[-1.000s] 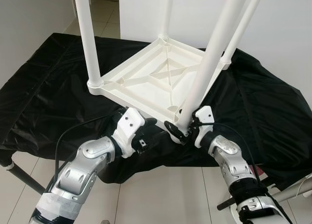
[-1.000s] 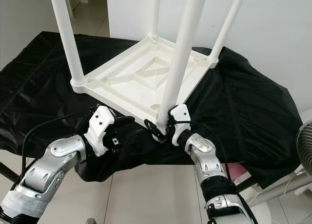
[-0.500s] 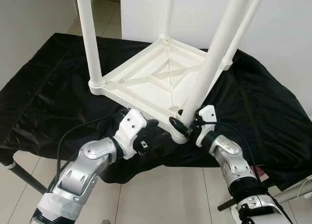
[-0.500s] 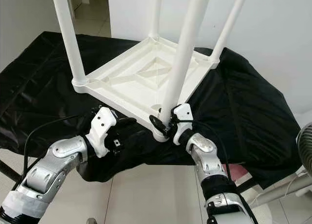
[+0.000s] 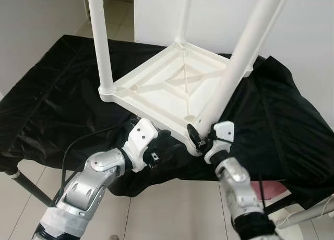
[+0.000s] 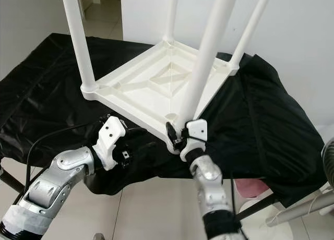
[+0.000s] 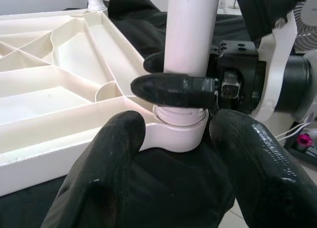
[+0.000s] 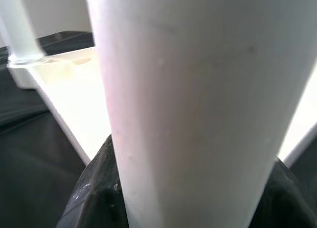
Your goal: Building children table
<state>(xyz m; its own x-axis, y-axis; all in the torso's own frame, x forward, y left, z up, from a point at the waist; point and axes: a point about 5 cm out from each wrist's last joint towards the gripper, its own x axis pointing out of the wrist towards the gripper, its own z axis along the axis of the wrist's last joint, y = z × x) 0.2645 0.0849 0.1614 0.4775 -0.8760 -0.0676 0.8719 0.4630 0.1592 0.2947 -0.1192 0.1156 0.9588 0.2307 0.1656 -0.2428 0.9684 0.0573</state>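
White plastic all the way: the children table (image 5: pixel 172 91) lies upside down on a black cloth (image 5: pixel 57 88) draped over a folding stand, ribbed underside up, its near corner right at the cloth's front edge. All four legs are in their corner sockets and run up out of the top of the head views, so each leg's long axis is roughly vertical, though the near leg (image 5: pixel 235 68) leans off to the right. The right gripper (image 6: pixel 177 135) is closed around that leg just above its socket — the left wrist view shows one black finger wrapped across the front of the tube. The left gripper (image 7: pixel 171 134) hovers just in front of the same corner with its fingers spread, holding nothing. My guess is the whole thing is light and stiff but pretty slick, being smooth moulded plastic, so a grip high on the tube would lever and slip. Low down by the collar looks like the sensible hold for pushing or twisting it home, with the other gripper bracing the tabletop's rim at that corner so it doesn't skate on the cloth.
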